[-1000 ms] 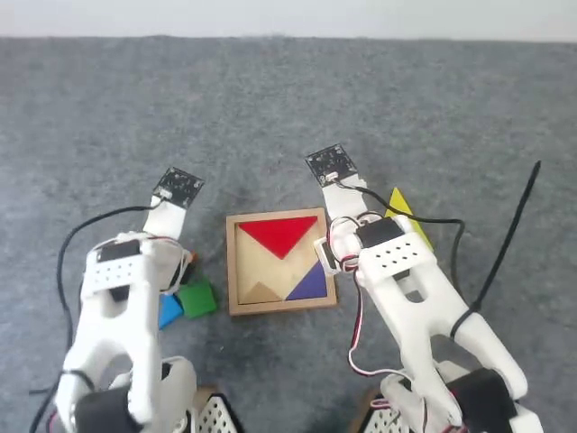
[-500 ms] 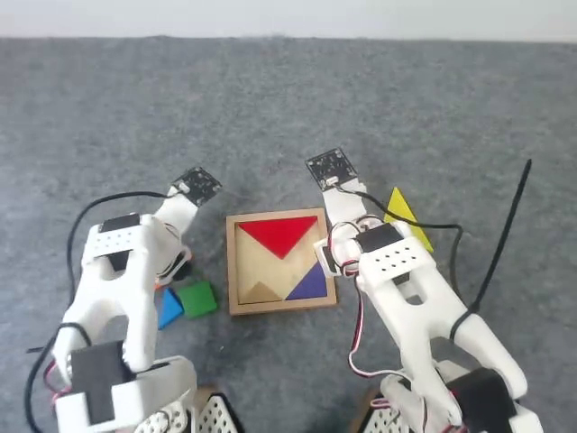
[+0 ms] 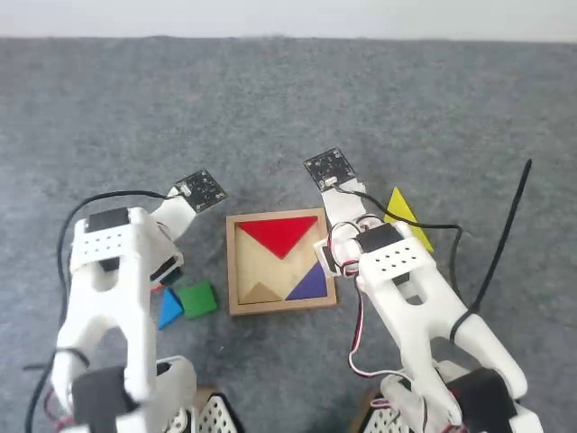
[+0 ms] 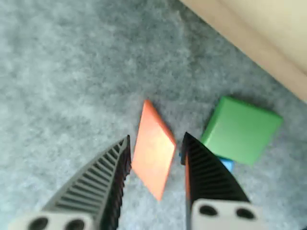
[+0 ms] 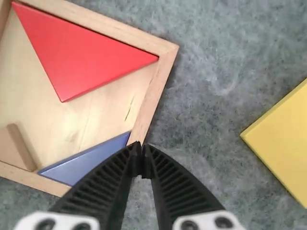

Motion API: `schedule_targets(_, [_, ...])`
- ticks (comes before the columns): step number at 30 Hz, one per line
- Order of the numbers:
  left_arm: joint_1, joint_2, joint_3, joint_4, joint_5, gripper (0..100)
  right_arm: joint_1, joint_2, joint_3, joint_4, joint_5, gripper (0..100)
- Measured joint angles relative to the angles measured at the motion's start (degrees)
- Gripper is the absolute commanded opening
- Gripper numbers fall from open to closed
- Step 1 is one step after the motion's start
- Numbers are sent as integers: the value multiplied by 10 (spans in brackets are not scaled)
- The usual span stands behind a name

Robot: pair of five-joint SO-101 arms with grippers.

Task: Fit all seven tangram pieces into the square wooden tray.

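Observation:
The square wooden tray (image 3: 236,267) holds a red triangle (image 3: 278,234), a purple triangle (image 3: 309,284) and a tan wooden piece (image 3: 261,291). Left of it lie a green square (image 3: 196,299) and a blue piece (image 3: 169,309). A yellow triangle (image 3: 406,216) lies to its right. In the left wrist view my left gripper (image 4: 156,141) stands open around an orange parallelogram (image 4: 153,149), beside the green square (image 4: 240,130). My right gripper (image 5: 140,146) is shut and empty at the tray's rim (image 5: 154,91), next to the purple triangle (image 5: 86,161).
Grey carpet covers the table, with open room behind the tray. Black cables trail from both arms. The yellow triangle (image 5: 283,146) lies close to the right gripper's side.
The left arm has swung: its wrist moved right toward the tray and its body shifted left. The right arm has kept still.

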Motion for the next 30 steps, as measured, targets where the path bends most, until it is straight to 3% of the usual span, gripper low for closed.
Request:
schedule_targets(5, [-12, -105, 20, 33, -30, 175, 0, 0, 0, 0, 6, 9])
schedule_targets(10, [-43, -124, 64, -5, -103, 175, 0, 0, 0, 0, 7, 9])
schedule_targets(20, [-49, 55, 30, -56, -193, 172, -1, 0, 0, 0, 7, 9])
schedule_targets(26, [-50, 117, 20, -111, -203, 166, -1, 0, 0, 0, 7, 9])
schedule_targets(30, [-49, 121, 16, -111, -203, 105, -2, 0, 0, 0, 7, 9])
